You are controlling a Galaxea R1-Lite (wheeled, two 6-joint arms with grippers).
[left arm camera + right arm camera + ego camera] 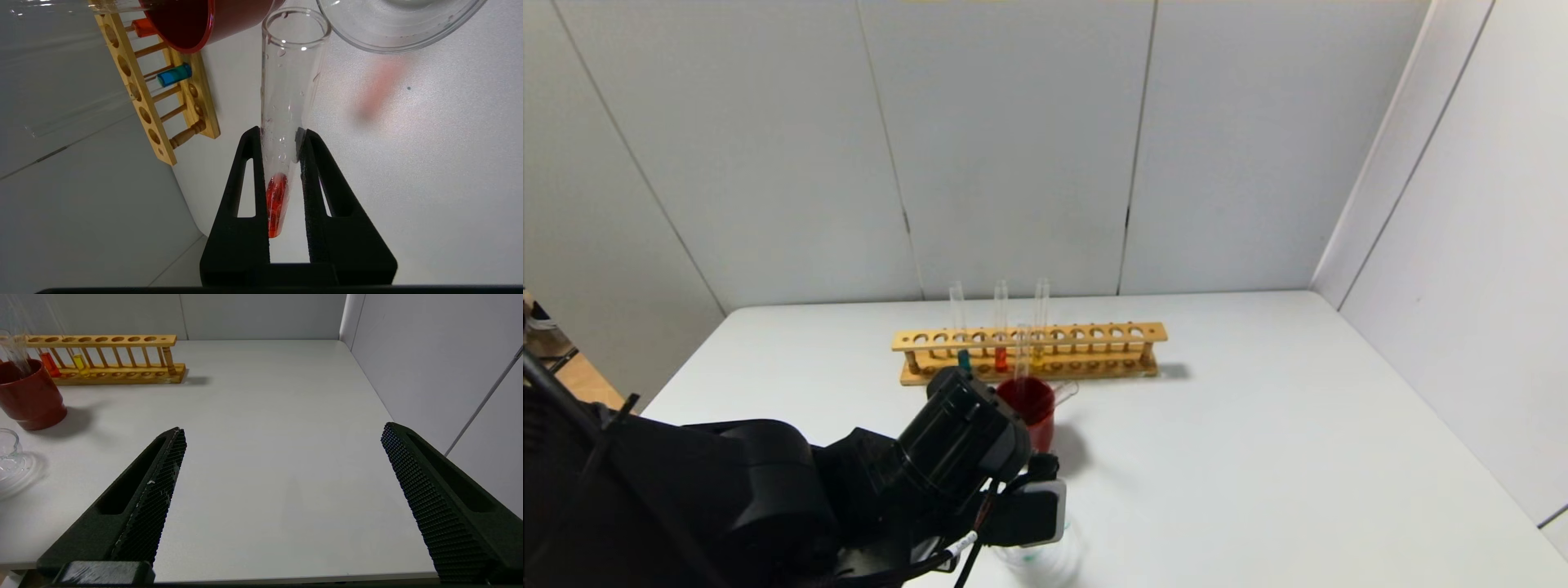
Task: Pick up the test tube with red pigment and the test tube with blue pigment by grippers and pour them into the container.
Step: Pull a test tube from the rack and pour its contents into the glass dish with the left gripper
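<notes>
Your left end effector (284, 134) pinches the red tube (286, 114) beside the glass cup (392, 36), unpoured. Blue tube (173, 75) waits in the rack (157, 106) behind the cup; right end effector (282, 453) is spread, idle.

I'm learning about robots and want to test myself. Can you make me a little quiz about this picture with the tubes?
1. True or false: the left tool is shut on the tube with red liquid.
2. Which colour sits in the tube at the end of the wooden rack nearest the left arm? A) teal-blue B) green C) purple
3. Fill in: the right tool is ____ and holds nothing.

Key:
1. True; its fingers squeeze the tube near the middle, its mouth pointing toward the clear glass cup.
2. A, the tube with blue liquid.
3. Open.
</notes>
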